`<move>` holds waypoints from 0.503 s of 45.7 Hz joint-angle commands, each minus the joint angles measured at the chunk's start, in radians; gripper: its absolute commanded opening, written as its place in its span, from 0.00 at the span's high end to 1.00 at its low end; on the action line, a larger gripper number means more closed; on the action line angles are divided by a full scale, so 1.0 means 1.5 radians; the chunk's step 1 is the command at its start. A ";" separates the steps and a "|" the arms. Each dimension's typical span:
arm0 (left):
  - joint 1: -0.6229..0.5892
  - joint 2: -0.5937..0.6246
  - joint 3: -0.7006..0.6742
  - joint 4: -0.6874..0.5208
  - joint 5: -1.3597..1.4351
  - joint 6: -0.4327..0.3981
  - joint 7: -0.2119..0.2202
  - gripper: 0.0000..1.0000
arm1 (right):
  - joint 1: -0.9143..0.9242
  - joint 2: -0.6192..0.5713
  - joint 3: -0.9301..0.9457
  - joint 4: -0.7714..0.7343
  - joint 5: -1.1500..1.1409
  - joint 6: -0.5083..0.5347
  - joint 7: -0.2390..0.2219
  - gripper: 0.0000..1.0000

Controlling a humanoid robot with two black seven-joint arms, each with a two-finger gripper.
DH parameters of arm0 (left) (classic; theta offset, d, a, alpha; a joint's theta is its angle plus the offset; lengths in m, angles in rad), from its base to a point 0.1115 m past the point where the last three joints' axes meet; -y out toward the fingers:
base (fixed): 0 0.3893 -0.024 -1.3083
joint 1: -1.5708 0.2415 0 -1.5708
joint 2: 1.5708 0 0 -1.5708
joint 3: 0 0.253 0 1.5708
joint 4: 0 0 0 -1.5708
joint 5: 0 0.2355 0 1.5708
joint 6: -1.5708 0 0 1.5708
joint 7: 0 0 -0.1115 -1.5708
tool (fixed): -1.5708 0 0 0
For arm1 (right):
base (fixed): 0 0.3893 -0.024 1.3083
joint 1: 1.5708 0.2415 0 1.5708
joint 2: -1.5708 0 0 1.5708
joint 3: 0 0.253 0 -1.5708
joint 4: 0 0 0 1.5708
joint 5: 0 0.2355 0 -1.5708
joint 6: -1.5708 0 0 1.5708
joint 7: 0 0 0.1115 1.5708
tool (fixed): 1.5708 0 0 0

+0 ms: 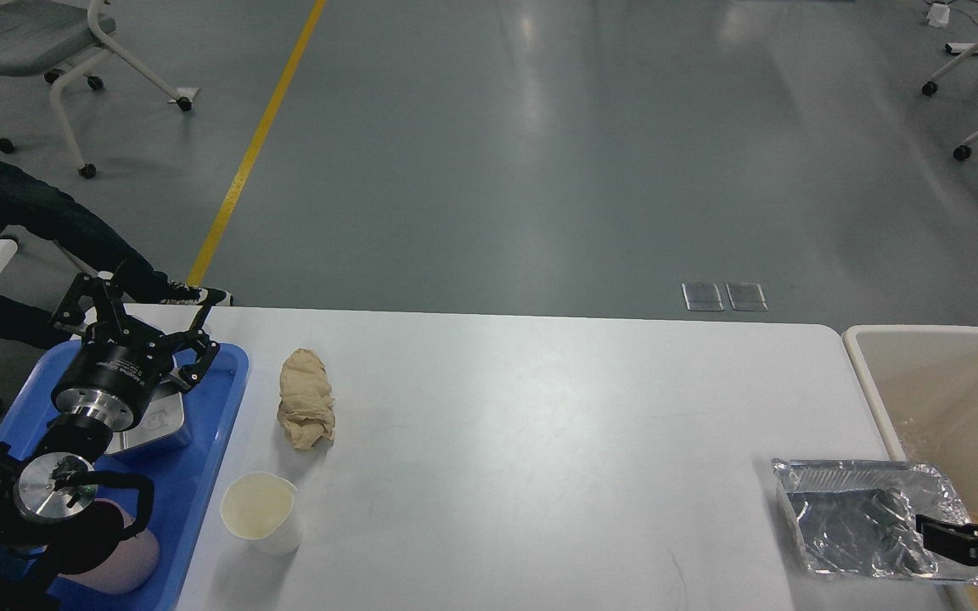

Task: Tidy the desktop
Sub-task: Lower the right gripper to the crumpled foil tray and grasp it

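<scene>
Left claw (143, 307) spread wide above blue tray (209, 475), right claw (935, 535) open at foil tray's edge, white desktop (540, 441) smooth.

The scene is evenly and brightly lit from overhead. Broad pale reflections of ceiling lights are seen on the glossy grey floor (540, 127). A soft sheen is carried by the white desktop (540, 407), and only faint, short shadows are cast beside the crumpled paper (306, 399) and the cup (261, 513). Sharp glints are returned by the foil tray (867, 518). Focus is held sharp across the frame; slight softening and mild bending of lines are noted toward the edges.
</scene>
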 commanded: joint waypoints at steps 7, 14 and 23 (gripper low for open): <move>0.000 0.001 0.000 -0.001 0.000 0.001 0.000 0.04 | 0.011 0.031 -0.018 -0.044 0.002 -0.001 0.023 0.00; 0.000 0.001 0.000 0.000 0.000 0.000 0.000 0.04 | 0.012 0.049 -0.019 -0.062 0.001 0.001 0.023 0.00; 0.000 0.001 0.000 -0.001 0.000 0.000 0.001 0.04 | 0.032 0.072 -0.020 -0.107 0.002 0.000 0.025 0.10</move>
